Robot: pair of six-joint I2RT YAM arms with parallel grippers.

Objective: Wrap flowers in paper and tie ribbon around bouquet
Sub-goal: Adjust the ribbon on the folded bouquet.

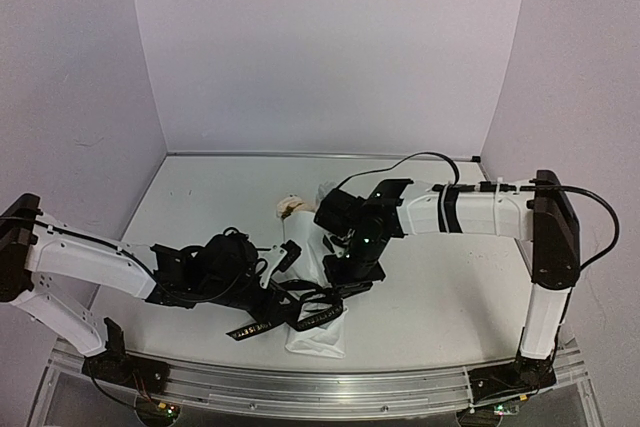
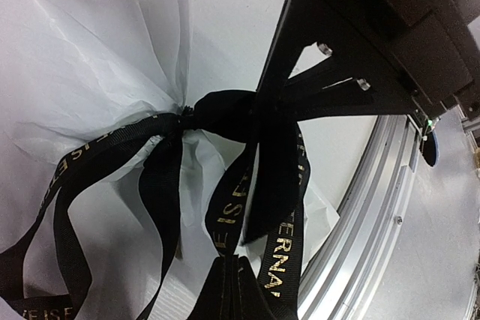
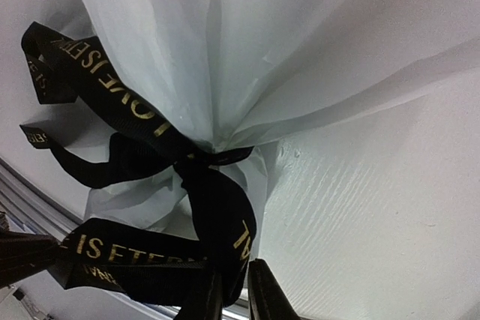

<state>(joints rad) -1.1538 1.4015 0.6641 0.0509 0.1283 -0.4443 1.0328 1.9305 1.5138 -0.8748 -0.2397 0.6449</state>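
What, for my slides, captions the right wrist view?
Black lettered ribbon knotted around gathered white paper, right gripper at its loop.

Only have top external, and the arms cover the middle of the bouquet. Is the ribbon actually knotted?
Observer: Yes. The right wrist view shows the ribbon cinched in a knot where the paper gathers.
Operator: Anything gripped on the left?
Observer: The left wrist view shows the left tool shut on a ribbon loop at its far end, away from the knot.
Operator: And on the right?
Observer: The right tool has its fingers nearly together, with a loop's lower edge dipping between them. I cannot tell whether the loop is pinched.
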